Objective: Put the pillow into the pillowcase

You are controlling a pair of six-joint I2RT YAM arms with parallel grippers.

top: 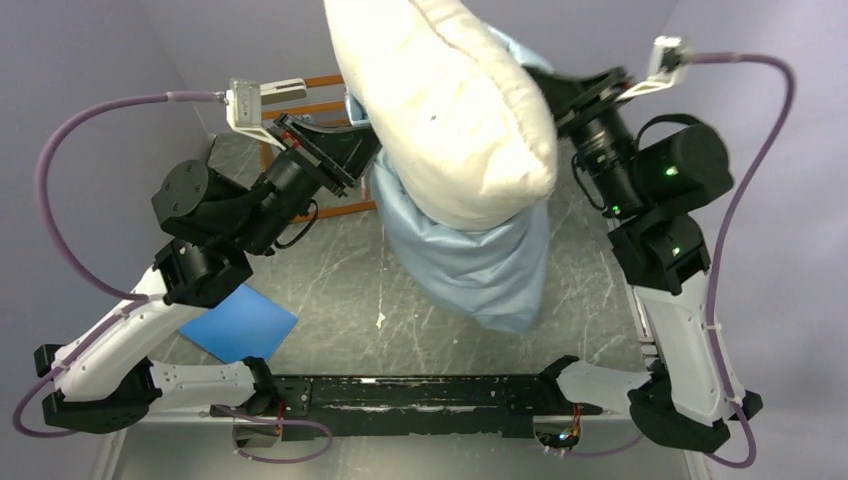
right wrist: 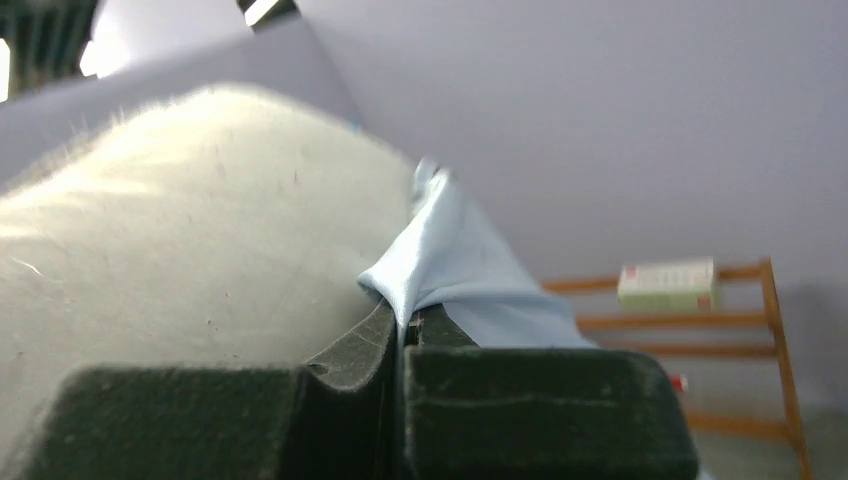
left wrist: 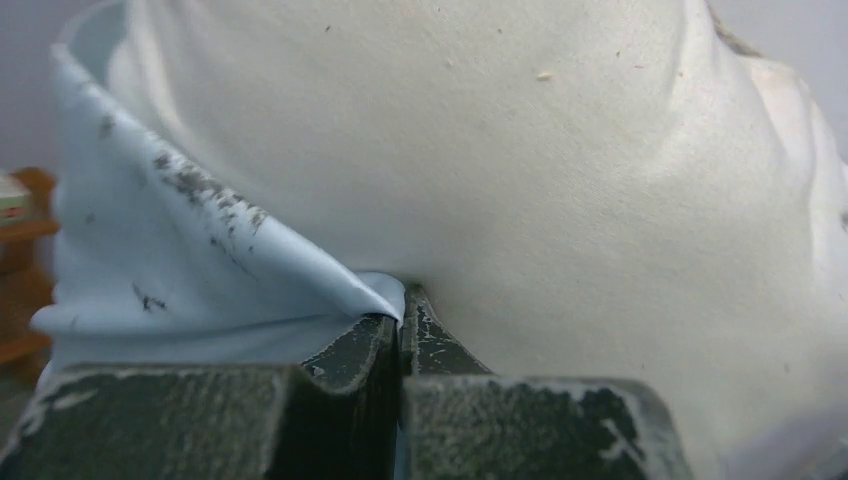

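Note:
The plump white pillow [top: 450,100] hangs high between both arms, its lower part inside the light-blue pillowcase [top: 480,265], which droops down to the table. My left gripper [top: 362,150] is shut on the pillowcase's left rim; in the left wrist view the blue cloth [left wrist: 180,260] is pinched at the gripper [left wrist: 402,315], with the pillow [left wrist: 560,180] pressing against it. My right gripper [top: 556,95] is shut on the rim's right side; in the right wrist view a blue fold [right wrist: 450,260] leaves the gripper [right wrist: 405,325] beside the pillow [right wrist: 190,250].
A flat bright-blue rectangle [top: 240,322] lies on the table by the left arm. An orange wooden rack [top: 300,150] stands at the back left behind the left gripper, and shows as the rack [right wrist: 720,330] with a box on it. Purple walls close in both sides.

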